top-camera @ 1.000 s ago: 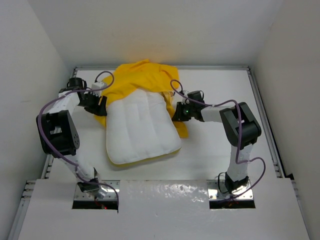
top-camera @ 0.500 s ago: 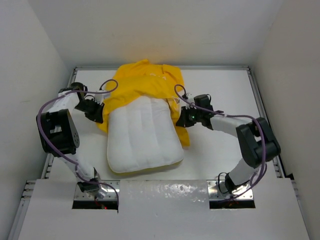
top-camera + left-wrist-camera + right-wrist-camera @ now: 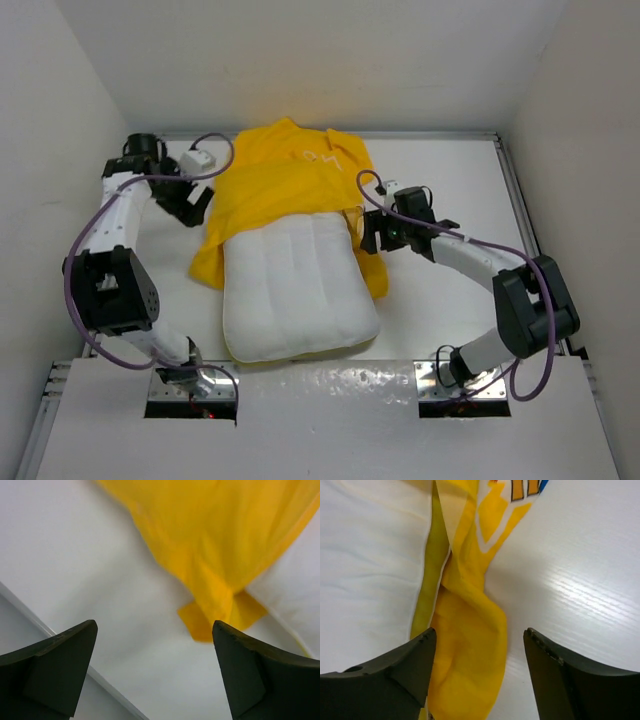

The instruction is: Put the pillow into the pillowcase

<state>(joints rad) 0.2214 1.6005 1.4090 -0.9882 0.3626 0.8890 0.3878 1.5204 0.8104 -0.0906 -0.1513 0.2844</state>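
Both jaws wide — pillowcase (image 3: 285,180) nearby

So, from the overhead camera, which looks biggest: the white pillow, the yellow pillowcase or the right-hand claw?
1. Pillow and pillowcase: the parts that show look about alike, so I won't rank them. The pillowcase drapes over the pillow's far end.
2. Right gripper: far smaller than either.

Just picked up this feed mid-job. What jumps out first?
The plump white pillow lies in the middle of the table, its far end tucked under the bright yellow pillowcase, its near part bare. The left gripper is open over bare table by the pillowcase's left corner. The right gripper is open, straddling the yellow fold beside the pillow's right edge.
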